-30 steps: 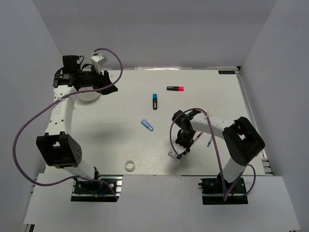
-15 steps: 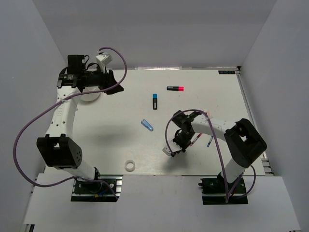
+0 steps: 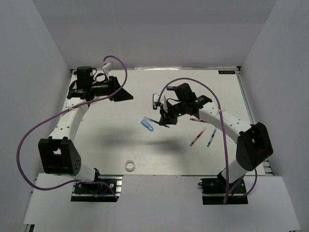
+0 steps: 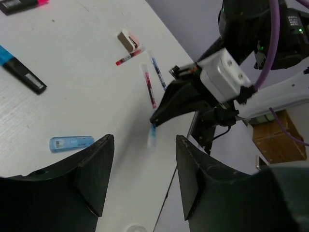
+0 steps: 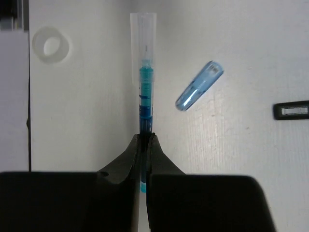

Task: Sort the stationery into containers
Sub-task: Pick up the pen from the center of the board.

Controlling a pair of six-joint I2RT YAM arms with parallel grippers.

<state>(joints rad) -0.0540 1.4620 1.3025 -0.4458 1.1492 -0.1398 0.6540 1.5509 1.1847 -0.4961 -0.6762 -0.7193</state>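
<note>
Pen (image 5: pixel 145 87), teal, in right pincer (image 5: pixel 144 139), above table (image 5: pixel 231 159)

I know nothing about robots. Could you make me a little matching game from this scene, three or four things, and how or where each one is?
Things:
1. thin teal pen with clear cap
2. translucent blue plastic tube
3. small white tape ring
4. left gripper

States:
a. open, holding nothing
b. lying alone by the near edge of the table
c. pinched in the shut right gripper
d. lying flat mid-table, untouched

Pairs: 1-c, 2-d, 3-b, 4-a
</note>
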